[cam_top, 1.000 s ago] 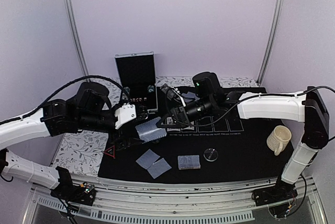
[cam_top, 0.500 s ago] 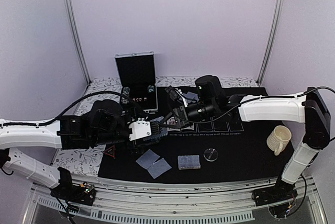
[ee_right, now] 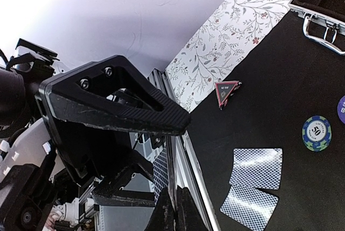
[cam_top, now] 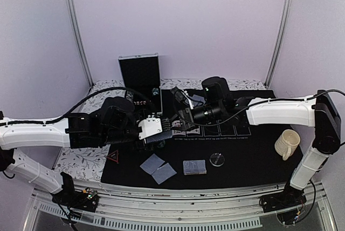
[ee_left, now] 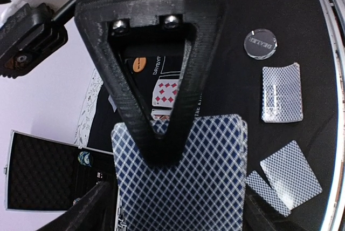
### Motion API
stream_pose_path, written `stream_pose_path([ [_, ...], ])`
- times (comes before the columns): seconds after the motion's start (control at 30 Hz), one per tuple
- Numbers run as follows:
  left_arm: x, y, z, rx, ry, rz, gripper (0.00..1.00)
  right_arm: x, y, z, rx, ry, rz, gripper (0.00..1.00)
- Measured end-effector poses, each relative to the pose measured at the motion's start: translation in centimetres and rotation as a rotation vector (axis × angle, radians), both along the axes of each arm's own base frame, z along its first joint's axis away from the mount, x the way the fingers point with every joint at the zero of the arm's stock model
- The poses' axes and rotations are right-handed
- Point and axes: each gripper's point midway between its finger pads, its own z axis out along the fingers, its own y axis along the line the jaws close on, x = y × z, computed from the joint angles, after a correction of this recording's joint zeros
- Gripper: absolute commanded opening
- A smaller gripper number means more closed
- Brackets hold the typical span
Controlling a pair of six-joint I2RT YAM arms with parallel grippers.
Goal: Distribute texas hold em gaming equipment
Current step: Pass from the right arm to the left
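Observation:
The deck of playing cards (ee_left: 183, 182) with blue patterned backs hangs above the black mat (cam_top: 253, 155), left of its middle. My right gripper (ee_right: 175, 209) is shut on the deck's edge (ee_right: 161, 172); one of its fingers (ee_left: 151, 80) lies across the top card. My left gripper (ee_left: 175, 212) stands wide, a finger at each long side of the deck; contact is unclear. On the mat lie two loose cards (cam_top: 157, 168), a small pile (cam_top: 194, 167), a clear dealer disc (cam_top: 217, 159), a red triangle marker (cam_top: 113, 157) and a green-blue chip (ee_right: 316, 133).
An open black case (cam_top: 141, 77) stands at the back left, with chips inside. A cream mug (cam_top: 287, 144) sits on the mat's right side. Floral cloth (cam_top: 81, 155) covers the table left of the mat. A face-up card (ee_left: 164, 92) and an orange chip (ee_left: 139, 63) lie beneath the deck.
My left arm has swung right from the mat's left edge and brought its gripper around the deck. The jaws have narrowed a little. My right gripper has held the deck almost still.

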Motion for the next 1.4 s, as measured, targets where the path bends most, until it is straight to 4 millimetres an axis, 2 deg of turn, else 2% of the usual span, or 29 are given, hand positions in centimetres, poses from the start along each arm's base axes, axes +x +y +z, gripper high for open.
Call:
stream_pose_path([
  [0.13,0.2,0.0,-0.1,0.001,0.020,0.006,0.70,0.0,0.0,0.4,0.009,-0.009,-0.001,0.03],
  [0.37,0.4,0.1,-0.6,0.014,0.044,0.009,0.71,-0.1,-0.1,1.0,0.023,-0.019,0.001,0.03],
  [0.57,0.5,0.2,-0.8,0.021,0.059,0.009,0.57,0.0,-0.1,1.0,0.023,-0.022,-0.002,0.06],
  [0.77,0.5,0.1,-0.7,0.019,0.064,0.002,0.55,0.0,-0.1,0.8,0.018,-0.021,-0.003,0.16],
  [0.93,0.4,0.1,-0.7,0.018,0.067,-0.003,0.55,0.0,-0.1,0.9,0.024,-0.023,0.002,0.35],
  [1.07,0.3,0.0,-0.6,0.015,0.069,-0.008,0.55,0.0,0.0,1.0,0.028,-0.028,0.002,0.45],
  [1.17,0.3,-0.1,-0.5,0.012,0.071,-0.013,0.55,0.2,0.1,0.6,0.022,-0.031,-0.003,0.48],
  [1.4,0.1,-0.1,-0.4,0.020,0.081,-0.018,0.53,1.0,-0.2,-1.7,-0.051,-0.036,-0.047,0.47],
])
